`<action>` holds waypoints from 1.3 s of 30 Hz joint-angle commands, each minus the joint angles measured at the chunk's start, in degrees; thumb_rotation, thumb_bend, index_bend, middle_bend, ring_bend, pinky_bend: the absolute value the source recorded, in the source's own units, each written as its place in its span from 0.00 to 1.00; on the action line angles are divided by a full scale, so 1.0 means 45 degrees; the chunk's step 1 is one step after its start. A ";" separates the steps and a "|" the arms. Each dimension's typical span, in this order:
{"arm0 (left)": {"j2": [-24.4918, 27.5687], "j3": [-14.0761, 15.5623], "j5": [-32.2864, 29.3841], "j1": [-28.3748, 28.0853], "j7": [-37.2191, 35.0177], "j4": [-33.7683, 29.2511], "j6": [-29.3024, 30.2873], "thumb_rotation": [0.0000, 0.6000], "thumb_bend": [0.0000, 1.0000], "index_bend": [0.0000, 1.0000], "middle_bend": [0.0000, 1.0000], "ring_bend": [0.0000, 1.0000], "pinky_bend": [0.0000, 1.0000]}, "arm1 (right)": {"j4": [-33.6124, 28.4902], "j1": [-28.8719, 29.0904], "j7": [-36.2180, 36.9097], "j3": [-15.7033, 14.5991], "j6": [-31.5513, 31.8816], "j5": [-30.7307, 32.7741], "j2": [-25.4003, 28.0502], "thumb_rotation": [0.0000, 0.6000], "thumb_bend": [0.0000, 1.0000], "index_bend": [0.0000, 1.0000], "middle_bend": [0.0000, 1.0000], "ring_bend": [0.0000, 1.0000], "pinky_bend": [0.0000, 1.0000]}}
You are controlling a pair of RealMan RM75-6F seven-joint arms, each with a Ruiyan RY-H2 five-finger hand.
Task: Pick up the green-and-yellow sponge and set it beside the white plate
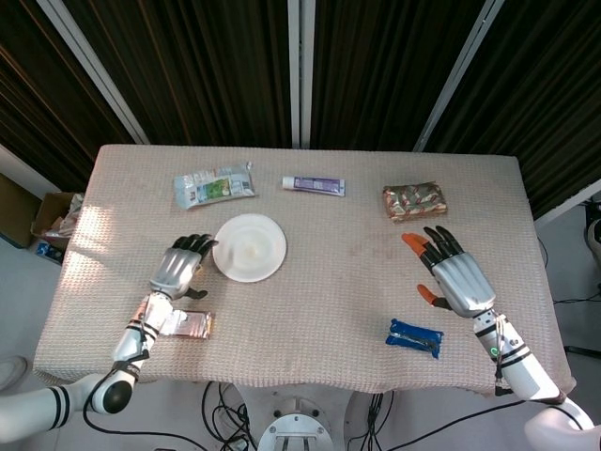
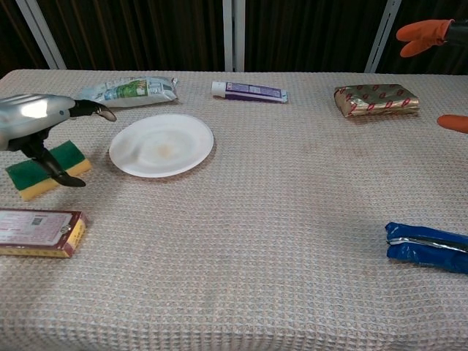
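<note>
The green-and-yellow sponge (image 2: pixel 44 174) lies flat on the cloth left of the white plate (image 2: pixel 161 144), a short gap away. My left hand (image 2: pixel 38 123) hovers directly over it with fingers spread toward the plate and the thumb hanging down in front of the sponge, holding nothing. In the head view the left hand (image 1: pixel 178 269) hides the sponge, just left of the plate (image 1: pixel 249 247). My right hand (image 1: pixel 456 278) is open over the right side of the table; only its orange fingertips (image 2: pixel 421 31) show in the chest view.
A brown box (image 2: pixel 40 232) lies just in front of the sponge. At the back are a pale snack packet (image 1: pixel 214 185), a toothpaste tube (image 1: pixel 314 185) and a gold-and-red pack (image 1: pixel 414 201). A blue packet (image 1: pixel 414 337) lies near my right hand.
</note>
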 commanded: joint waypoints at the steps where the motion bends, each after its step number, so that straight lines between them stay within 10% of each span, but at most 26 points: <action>1: -0.0605 -0.0190 -0.1689 -0.0225 0.1250 0.0232 0.0390 1.00 0.01 0.11 0.07 0.11 0.15 | 0.0028 -0.0032 0.0034 -0.0033 0.0029 -0.0005 -0.0005 1.00 0.23 0.00 0.13 0.00 0.00; 15: 0.0271 -0.0823 -0.5288 0.0133 0.1491 -0.0328 0.0870 1.00 0.00 0.11 0.07 0.12 0.16 | 0.0198 -0.0123 0.0156 -0.0139 0.0061 0.0044 -0.0115 1.00 0.23 0.00 0.13 0.00 0.00; 39: -0.0190 -0.0388 -0.3840 0.0631 -0.1213 0.0322 0.1468 1.00 0.03 0.32 0.29 0.30 0.28 | 0.0157 -0.0334 -0.0047 -0.0221 0.0103 0.0282 -0.0118 1.00 0.23 0.00 0.13 0.00 0.00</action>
